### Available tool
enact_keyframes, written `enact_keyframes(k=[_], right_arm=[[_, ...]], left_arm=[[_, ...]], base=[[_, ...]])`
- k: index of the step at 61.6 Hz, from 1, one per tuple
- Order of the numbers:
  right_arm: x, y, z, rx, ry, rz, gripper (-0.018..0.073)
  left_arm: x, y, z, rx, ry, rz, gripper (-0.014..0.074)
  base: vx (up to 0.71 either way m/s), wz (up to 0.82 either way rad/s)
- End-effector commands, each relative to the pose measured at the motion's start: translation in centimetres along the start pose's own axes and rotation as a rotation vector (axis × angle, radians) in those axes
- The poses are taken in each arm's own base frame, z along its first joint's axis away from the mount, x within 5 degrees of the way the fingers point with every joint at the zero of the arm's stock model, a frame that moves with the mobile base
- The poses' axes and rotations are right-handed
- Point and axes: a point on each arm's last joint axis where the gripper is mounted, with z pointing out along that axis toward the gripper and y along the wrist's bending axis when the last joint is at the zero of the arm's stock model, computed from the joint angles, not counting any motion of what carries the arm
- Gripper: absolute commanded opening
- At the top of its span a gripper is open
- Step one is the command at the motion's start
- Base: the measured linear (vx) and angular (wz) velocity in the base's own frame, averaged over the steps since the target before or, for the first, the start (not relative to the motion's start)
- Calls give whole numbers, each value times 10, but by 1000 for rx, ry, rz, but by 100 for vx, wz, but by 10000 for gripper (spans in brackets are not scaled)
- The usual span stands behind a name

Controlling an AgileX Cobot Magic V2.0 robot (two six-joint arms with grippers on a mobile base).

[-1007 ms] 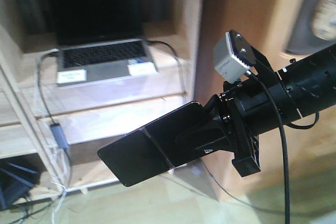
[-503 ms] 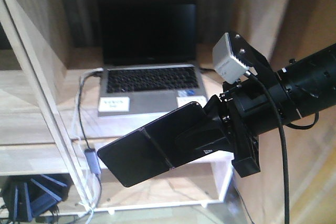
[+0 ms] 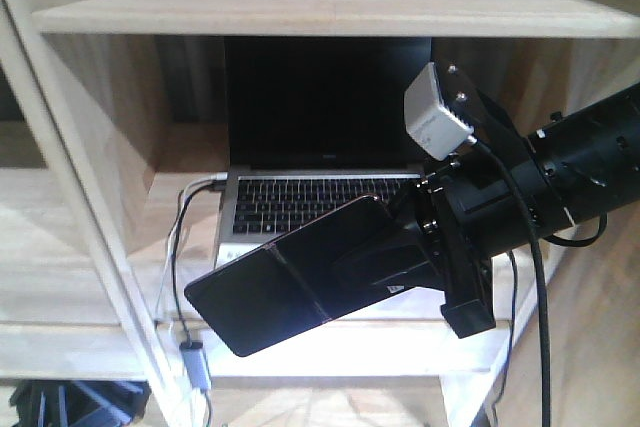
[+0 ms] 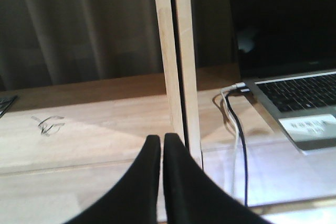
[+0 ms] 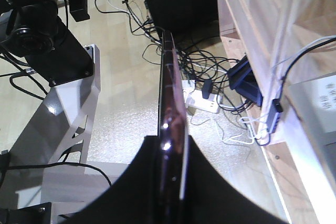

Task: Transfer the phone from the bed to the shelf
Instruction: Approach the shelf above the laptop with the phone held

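While right jaws clamp phone (image 3: 290, 287), laptop (image 3: 320, 197) occupies shelf (image 3: 330, 7) compartment behind.

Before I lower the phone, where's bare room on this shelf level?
Best patch: the bare shelf plank left of the upright divider, open apart from a small wiry item near its left end. Right of the divider it is crowded: cables run beside the laptop, leaving only a bright strip along the front edge. The phone hangs before that compartment.
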Motion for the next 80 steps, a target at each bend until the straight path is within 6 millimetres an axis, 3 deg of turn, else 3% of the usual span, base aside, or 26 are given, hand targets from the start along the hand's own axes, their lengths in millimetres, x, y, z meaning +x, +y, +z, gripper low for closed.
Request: enact_keyframes(k=[1, 80], right_arm=[[-14, 17, -11, -65, -73, -28, -3], [-17, 18, -11, -70, -106, -19, -3]], left_arm=[[-14, 2, -2, -14, -98, -15, 1], [-14, 2, -2, -14, -98, -15, 1]], base=[[19, 0], [6, -1]])
